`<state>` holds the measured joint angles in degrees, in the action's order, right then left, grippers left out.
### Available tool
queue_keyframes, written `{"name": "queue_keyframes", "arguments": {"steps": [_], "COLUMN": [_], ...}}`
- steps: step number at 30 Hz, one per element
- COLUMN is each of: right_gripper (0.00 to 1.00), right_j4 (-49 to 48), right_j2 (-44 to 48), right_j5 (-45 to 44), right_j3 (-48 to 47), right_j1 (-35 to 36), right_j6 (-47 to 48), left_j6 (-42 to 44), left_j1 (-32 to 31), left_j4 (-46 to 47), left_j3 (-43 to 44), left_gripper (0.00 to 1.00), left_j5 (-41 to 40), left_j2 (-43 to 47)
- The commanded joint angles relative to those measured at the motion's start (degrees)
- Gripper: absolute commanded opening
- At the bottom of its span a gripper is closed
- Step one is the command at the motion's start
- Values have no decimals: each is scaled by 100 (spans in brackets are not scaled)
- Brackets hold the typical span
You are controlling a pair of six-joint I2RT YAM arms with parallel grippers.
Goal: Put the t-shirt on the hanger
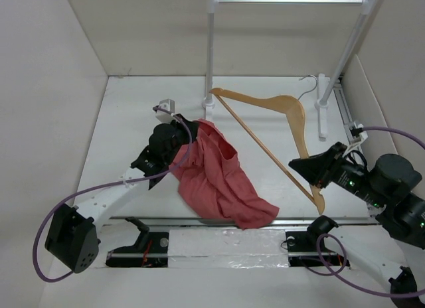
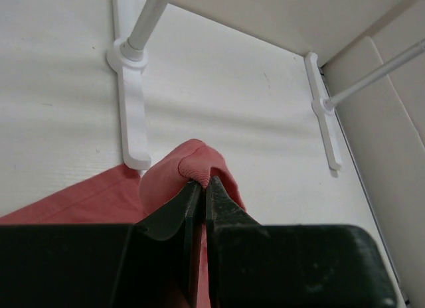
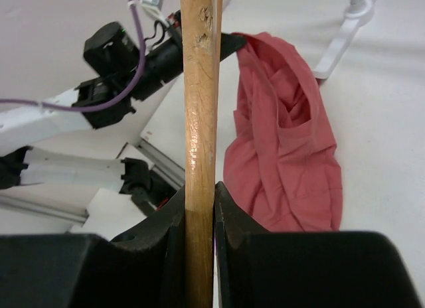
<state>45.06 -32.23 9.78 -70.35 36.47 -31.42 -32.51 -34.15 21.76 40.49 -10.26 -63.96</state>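
Left fingers [image 2: 178,214] closed on a fold of the t-shirt [image 1: 216,175]; the rest drapes toward 5 o'clock, low end pooled on the counter [image 1: 133,122]. Right fingers [image 3: 169,223] clamped on one wooden arm of the hanger [image 1: 292,115], at the t-shirt's 3 o'clock, far tip toward 11 by the rack [image 1: 285,0]. Both grasps done; hanger not inside the t-shirt yet, threading all left to do
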Motion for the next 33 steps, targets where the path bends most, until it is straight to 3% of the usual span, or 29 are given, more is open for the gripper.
{"name": "queue_keyframes", "arguments": {"steps": [1,12,24,33], "right_gripper": [0,0,0,0], "right_j4": [257,346,188,197], "right_j2": [15,111,76,129], "right_j5": [559,1035,657,437], "right_j3": [-155,442,733,363], "right_j1": [45,45,97,97], "right_j6": [92,329,470,452], "left_j6": [-10,236,175,131], "left_j1": [93,-109,-109,-109], "left_j4": [479,57,-233,-251], "left_j3": [415,723,460,416], "left_gripper": [0,0,0,0], "left_j5": [147,-169,-90,-11], "left_j2": [24,288,806,798]}}
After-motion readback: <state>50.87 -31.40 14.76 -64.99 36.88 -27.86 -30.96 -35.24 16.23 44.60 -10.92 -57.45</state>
